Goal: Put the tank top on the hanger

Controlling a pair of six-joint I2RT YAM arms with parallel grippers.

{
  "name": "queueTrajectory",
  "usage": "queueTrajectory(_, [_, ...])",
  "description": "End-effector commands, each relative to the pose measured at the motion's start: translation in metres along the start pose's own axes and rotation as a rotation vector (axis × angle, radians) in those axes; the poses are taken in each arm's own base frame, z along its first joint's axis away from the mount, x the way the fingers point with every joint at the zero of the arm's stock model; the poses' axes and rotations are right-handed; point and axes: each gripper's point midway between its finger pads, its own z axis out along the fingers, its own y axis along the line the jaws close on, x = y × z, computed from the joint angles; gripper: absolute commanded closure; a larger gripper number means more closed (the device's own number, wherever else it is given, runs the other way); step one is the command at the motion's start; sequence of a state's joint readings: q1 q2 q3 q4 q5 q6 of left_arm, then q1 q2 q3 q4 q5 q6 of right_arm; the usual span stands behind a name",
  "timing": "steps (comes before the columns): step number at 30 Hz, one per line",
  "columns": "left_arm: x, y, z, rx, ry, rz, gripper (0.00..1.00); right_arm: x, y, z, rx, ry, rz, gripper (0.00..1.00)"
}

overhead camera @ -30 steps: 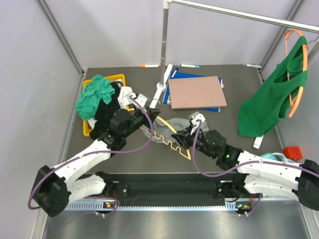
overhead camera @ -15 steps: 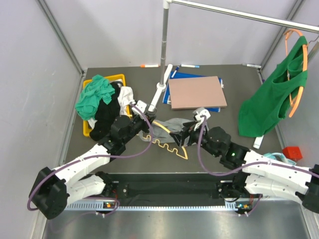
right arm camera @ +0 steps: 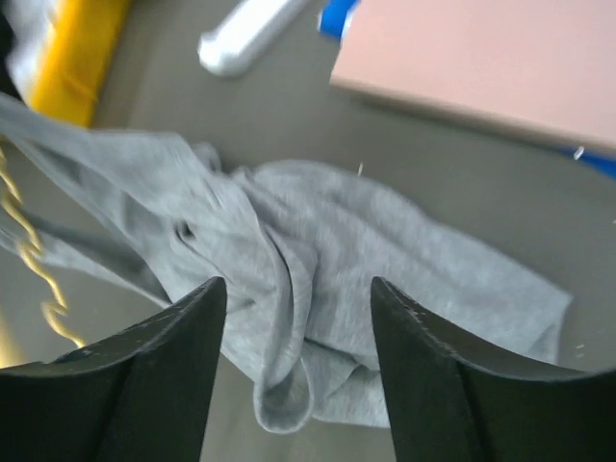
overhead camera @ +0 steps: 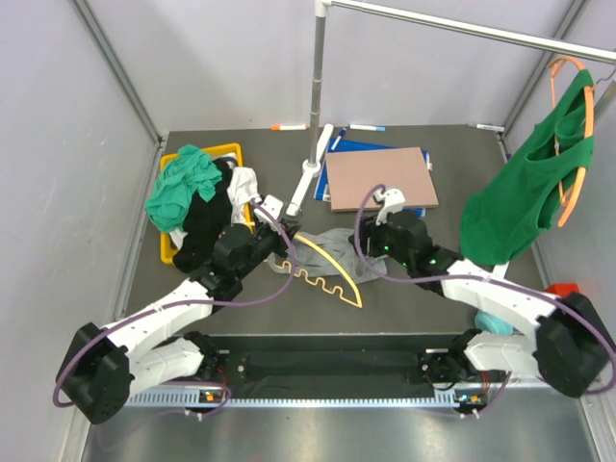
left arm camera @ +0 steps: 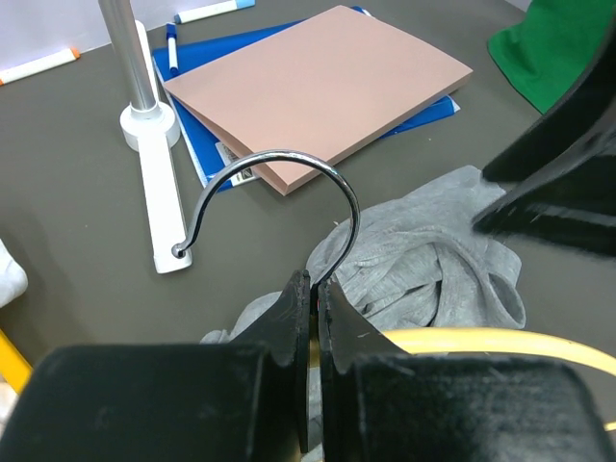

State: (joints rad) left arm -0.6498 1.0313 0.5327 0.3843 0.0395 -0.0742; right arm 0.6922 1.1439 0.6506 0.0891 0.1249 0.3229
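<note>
The light grey tank top [overhead camera: 339, 244] lies crumpled on the dark table, partly over the pale yellow hanger [overhead camera: 332, 279], whose wavy bar shows in front of it. My left gripper [overhead camera: 287, 252] is shut on the base of the hanger's metal hook [left arm camera: 289, 159]; in the left wrist view the gripper [left arm camera: 314, 285] pinches the wire, with a yellow arm [left arm camera: 481, 339] to the right. My right gripper [overhead camera: 371, 252] is open and empty just above the tank top's right part [right arm camera: 385, 250]; its jaws [right arm camera: 298, 289] straddle a fold. The wavy bar [right arm camera: 29, 260] is blurred at the left.
A pink-brown board on a blue folder [overhead camera: 377, 178] lies behind the tank top. The rack's pole base [overhead camera: 306, 178] stands at centre back. A yellow bin [overhead camera: 227, 150] holds teal, black and white clothes. A green tank top on an orange hanger [overhead camera: 520, 192] hangs at the right.
My right gripper has swung back and to the right, from the hanger's front side to above the tank top's right part. My left gripper has drawn the hanger slightly leftwards.
</note>
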Motion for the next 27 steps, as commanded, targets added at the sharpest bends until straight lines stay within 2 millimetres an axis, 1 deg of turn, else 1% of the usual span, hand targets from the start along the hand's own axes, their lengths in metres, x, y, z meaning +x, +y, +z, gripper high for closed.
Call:
queueTrajectory(1, [-0.027, -0.003, -0.002, 0.011, -0.106, 0.014, 1.0, -0.002, 0.015, 0.025, -0.061, 0.027, -0.013, 0.41])
queueTrajectory(3, [-0.027, -0.002, -0.002, 0.008, -0.106, 0.016, 1.0, 0.002, 0.014, 0.03, -0.055, 0.041, -0.02, 0.43])
queueTrajectory(4, [-0.027, -0.002, -0.003, 0.007, -0.108, 0.017, 1.0, 0.007, 0.014, 0.035, -0.052, 0.054, -0.024, 0.44])
queueTrajectory(6, [-0.027, -0.002, -0.003, 0.005, -0.108, 0.019, 1.0, 0.008, 0.012, 0.039, -0.041, 0.059, -0.029, 0.45])
queueTrajectory(7, [-0.026, -0.002, -0.003, 0.005, -0.105, 0.018, 1.0, 0.014, 0.009, 0.042, -0.028, 0.075, -0.033, 0.46])
queueTrajectory(8, [-0.027, -0.002, -0.003, 0.005, -0.106, 0.017, 1.0, 0.014, 0.008, 0.044, -0.023, 0.077, -0.039, 0.47])
queueTrajectory(9, [-0.027, -0.001, -0.003, 0.004, -0.107, 0.017, 1.0, 0.013, 0.008, 0.045, -0.021, 0.078, -0.042, 0.5])
queueTrajectory(11, [-0.026, -0.002, -0.002, 0.004, -0.106, 0.018, 1.0, 0.017, 0.007, 0.047, -0.016, 0.094, -0.049, 0.56])
queueTrajectory(12, [-0.026, -0.001, -0.002, 0.0, -0.104, 0.018, 1.0, 0.016, 0.006, 0.047, -0.015, 0.093, -0.049, 0.63])
queueTrajectory(14, [-0.025, -0.001, -0.002, 0.0, -0.102, 0.018, 1.0, 0.017, 0.005, 0.047, -0.005, 0.092, -0.05, 0.7])
queueTrajectory(15, [-0.025, -0.001, -0.002, 0.002, -0.102, 0.017, 1.0, 0.016, 0.004, 0.047, -0.003, 0.09, -0.05, 0.78])
queueTrajectory(18, [-0.026, -0.001, -0.002, 0.0, -0.104, 0.017, 1.0, 0.014, 0.003, 0.043, 0.008, 0.081, -0.051, 0.93])
queueTrajectory(19, [-0.026, -0.001, -0.002, 0.0, -0.105, 0.017, 1.0, 0.01, 0.0, 0.04, 0.019, 0.073, -0.049, 0.96])
queueTrajectory(21, [-0.029, 0.0, -0.004, -0.005, -0.115, 0.018, 1.0, 0.009, -0.002, 0.035, 0.033, 0.07, -0.047, 0.98])
queueTrajectory(22, [-0.03, 0.001, -0.005, -0.01, -0.118, 0.019, 1.0, 0.004, -0.003, 0.029, 0.039, 0.059, -0.045, 0.98])
queueTrajectory(23, [-0.032, 0.003, -0.005, -0.02, -0.123, 0.022, 1.0, 0.003, -0.004, 0.025, 0.046, 0.056, -0.045, 1.0])
queueTrajectory(24, [-0.037, 0.002, -0.008, -0.018, -0.137, 0.022, 1.0, 0.002, -0.005, 0.021, 0.049, 0.054, -0.044, 1.0])
queueTrajectory(25, [-0.041, 0.008, -0.009, -0.05, -0.15, 0.022, 1.0, -0.002, -0.006, 0.014, 0.052, 0.045, -0.043, 1.0])
queueTrajectory(26, [-0.045, 0.011, -0.011, -0.068, -0.165, 0.02, 1.0, 0.002, -0.008, 0.01, 0.055, 0.053, -0.043, 1.0])
queueTrajectory(27, [-0.055, 0.011, -0.015, -0.075, -0.194, 0.019, 1.0, 0.002, -0.008, 0.006, 0.053, 0.052, -0.041, 1.0])
